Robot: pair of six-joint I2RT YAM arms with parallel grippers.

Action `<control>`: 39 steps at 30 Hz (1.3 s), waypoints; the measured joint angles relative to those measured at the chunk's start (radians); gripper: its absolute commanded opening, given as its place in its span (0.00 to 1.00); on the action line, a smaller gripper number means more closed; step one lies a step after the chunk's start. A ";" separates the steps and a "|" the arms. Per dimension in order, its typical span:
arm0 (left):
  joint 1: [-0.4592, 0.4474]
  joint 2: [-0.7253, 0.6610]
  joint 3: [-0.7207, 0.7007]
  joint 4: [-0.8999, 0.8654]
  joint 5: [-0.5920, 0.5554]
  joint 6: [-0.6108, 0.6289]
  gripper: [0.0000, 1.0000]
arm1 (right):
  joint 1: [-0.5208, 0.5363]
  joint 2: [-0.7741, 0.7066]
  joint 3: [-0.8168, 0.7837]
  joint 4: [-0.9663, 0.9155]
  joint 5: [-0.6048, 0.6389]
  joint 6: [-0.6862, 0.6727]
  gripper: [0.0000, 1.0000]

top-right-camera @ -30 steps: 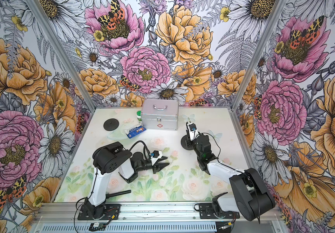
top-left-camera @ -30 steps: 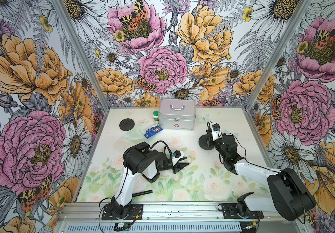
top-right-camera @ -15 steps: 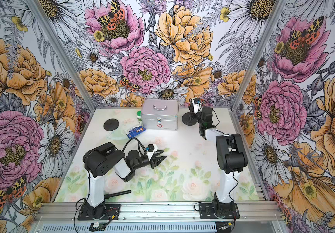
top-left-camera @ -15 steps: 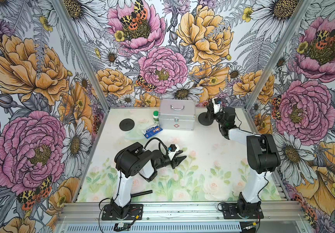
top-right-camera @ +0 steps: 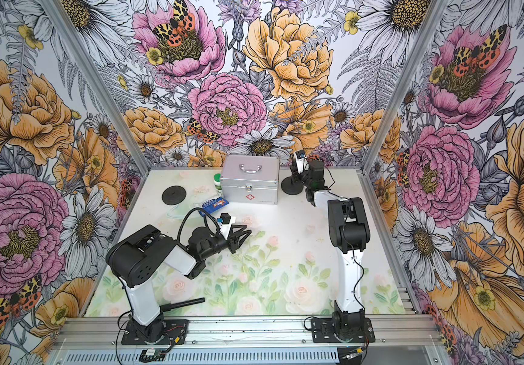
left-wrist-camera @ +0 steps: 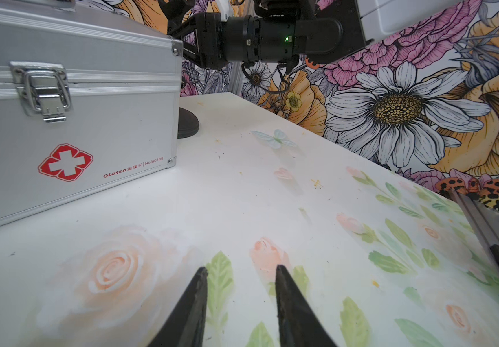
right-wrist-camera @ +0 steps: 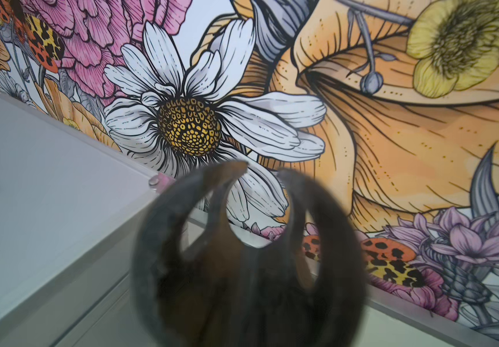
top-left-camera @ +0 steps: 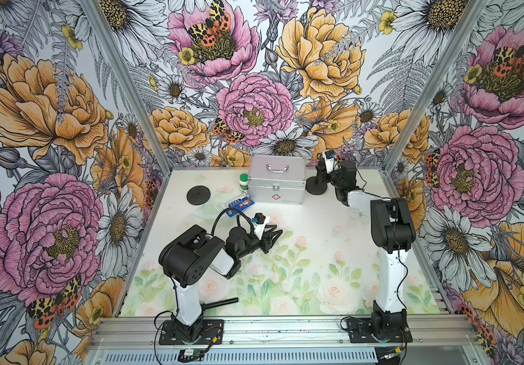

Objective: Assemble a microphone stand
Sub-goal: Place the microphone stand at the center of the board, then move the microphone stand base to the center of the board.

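Top views: stand base upright, rod loose

Beside the metal case [top-left-camera: 276, 177], the stand base [top-left-camera: 316, 189] is met at its post by the right gripper [top-left-camera: 320, 173], seemingly being positioned. Whether its fingers are clamped cannot be told. The black rod [top-left-camera: 221, 302], shown only in both top views by the left arm [top-left-camera: 191, 262], lies untouched. Fingers of the left gripper [left-wrist-camera: 240, 272] are apart, empty. A forked clip [right-wrist-camera: 242, 285] is shown only by the right wrist view.

Both arms pair white link shells with bulky black joint housings on black base plates [top-left-camera: 215, 327]. The left arm [top-left-camera: 191, 257] carries a looping black cable [top-left-camera: 217, 219]; the right arm [top-left-camera: 391, 227] a thin one (a green light [left-wrist-camera: 286, 38] glows near its wrist).
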 measured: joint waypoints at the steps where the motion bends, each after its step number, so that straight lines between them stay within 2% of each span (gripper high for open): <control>1: 0.000 -0.011 0.000 -0.027 -0.009 0.000 0.40 | -0.001 -0.002 0.000 0.000 0.000 0.000 0.44; 4: -0.001 -0.059 0.003 -0.105 -0.036 0.001 0.41 | -0.001 -0.018 -0.018 -0.005 -0.002 0.000 0.47; 7: -0.021 -0.134 0.056 -0.281 -0.091 0.024 0.41 | -0.001 -0.084 -0.095 -0.014 -0.008 0.002 0.48; 11: -0.109 -0.230 0.183 -0.560 -0.209 0.130 0.42 | -0.012 -0.217 -0.237 -0.016 -0.024 0.002 0.50; 14: -0.179 -0.291 0.232 -0.699 -0.282 0.198 0.42 | -0.023 -0.333 -0.367 -0.016 -0.048 0.003 0.53; 15: -0.194 -0.307 0.235 -0.729 -0.298 0.213 0.42 | -0.026 -0.368 -0.408 -0.016 -0.055 0.004 0.62; 16: -0.203 -0.320 0.235 -0.758 -0.312 0.222 0.42 | -0.027 -0.407 -0.454 -0.016 -0.061 0.006 0.98; 22: -0.209 -0.394 0.234 -0.928 -0.384 0.218 0.43 | -0.030 -0.656 -0.716 -0.030 -0.091 0.036 1.00; 27: -0.203 -0.465 0.270 -1.054 -0.452 0.145 0.48 | -0.019 -0.846 -0.851 -0.084 -0.108 0.063 1.00; 30: -0.185 -0.497 0.315 -1.122 -0.499 0.100 0.55 | -0.014 -0.921 -0.882 -0.124 -0.046 0.117 1.00; 31: -0.178 -0.509 0.325 -1.139 -0.510 0.087 0.61 | -0.013 -0.942 -0.887 -0.138 0.003 0.152 1.00; 32: -0.169 -0.525 0.335 -1.160 -0.521 0.077 0.76 | -0.014 -0.963 -0.888 -0.157 0.060 0.196 1.00; 33: -0.161 -0.539 0.342 -1.177 -0.530 0.062 0.98 | -0.016 -0.980 -0.888 -0.171 0.107 0.231 1.00; 37: -0.098 -0.605 0.372 -1.257 -0.556 0.029 0.99 | -0.023 -1.054 -0.858 -0.298 0.298 0.375 1.00; 39: -0.047 -0.618 0.405 -1.309 -0.564 0.002 0.99 | -0.027 -1.070 -0.824 -0.356 0.350 0.412 1.00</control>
